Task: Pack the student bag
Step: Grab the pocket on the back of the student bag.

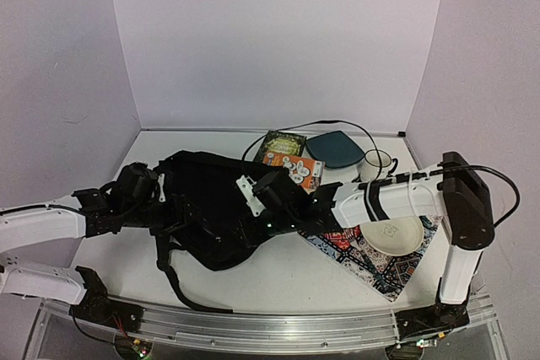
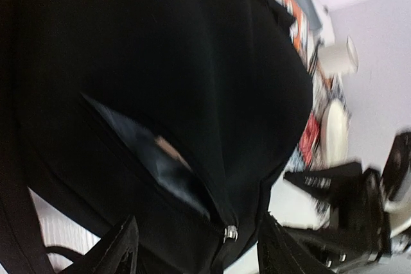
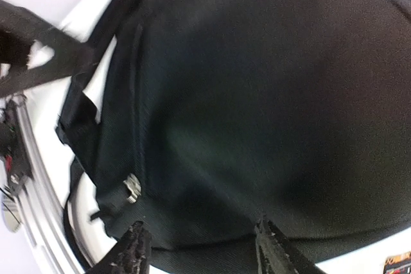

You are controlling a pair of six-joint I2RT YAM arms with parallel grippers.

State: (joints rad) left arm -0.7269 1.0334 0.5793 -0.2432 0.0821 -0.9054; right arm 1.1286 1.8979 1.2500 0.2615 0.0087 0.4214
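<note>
The student bag [image 1: 208, 206], a large black backpack with straps, lies left of the table's middle. My left gripper [image 1: 165, 208] is at its left side. In the left wrist view the gripper [image 2: 199, 255] is open, with black fabric and a silver zipper pull [image 2: 230, 233] between the fingers [image 2: 122, 249]. A partly open zipper slit [image 2: 151, 155] shows shiny lining. My right gripper [image 1: 263, 200] is over the bag's right part. In the right wrist view it [image 3: 202, 255] is open, close above the bag fabric [image 3: 257, 94], with the same metal zipper pull [image 3: 131, 187] to the left.
Behind the bag lie an orange printed box [image 1: 297, 170], a dark book [image 1: 280, 146], a flat teal pouch [image 1: 336, 151] and a white cup [image 1: 376, 163]. A white bowl [image 1: 393, 234] sits on a patterned cloth [image 1: 381, 265] at the right. A black cable [image 1: 321, 124] runs along the back.
</note>
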